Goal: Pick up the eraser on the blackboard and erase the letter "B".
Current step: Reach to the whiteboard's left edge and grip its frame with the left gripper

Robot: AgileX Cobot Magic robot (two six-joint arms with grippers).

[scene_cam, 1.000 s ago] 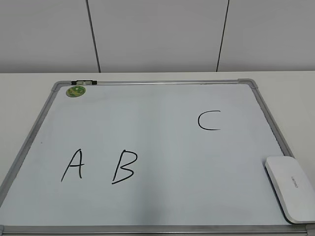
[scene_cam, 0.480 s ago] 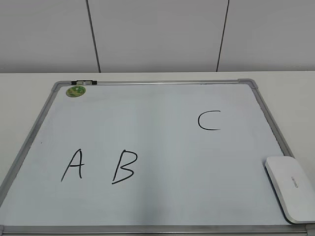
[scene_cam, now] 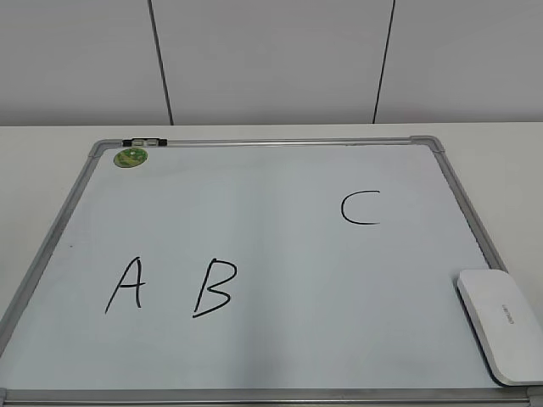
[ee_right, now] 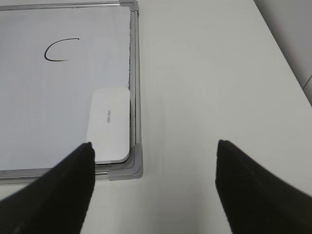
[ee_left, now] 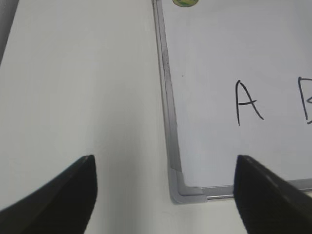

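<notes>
— A smooth white board (scene_cam: 280, 254) with a soft sheen is seen, edged by a brushed silver metal frame (scene_cam: 280, 142).

— Grey plastic-looking corner pieces (ee_left: 183, 191) are noted, matt in finish.

— The eraser (scene_cam: 502, 324) is shown as smooth white plastic, faintly glossy, with small grey print.

— A matt, pale table (ee_right: 209, 73) is seen around it, and the finger (ee_left: 63, 200) surfaces are rendered dull black.
</notes>
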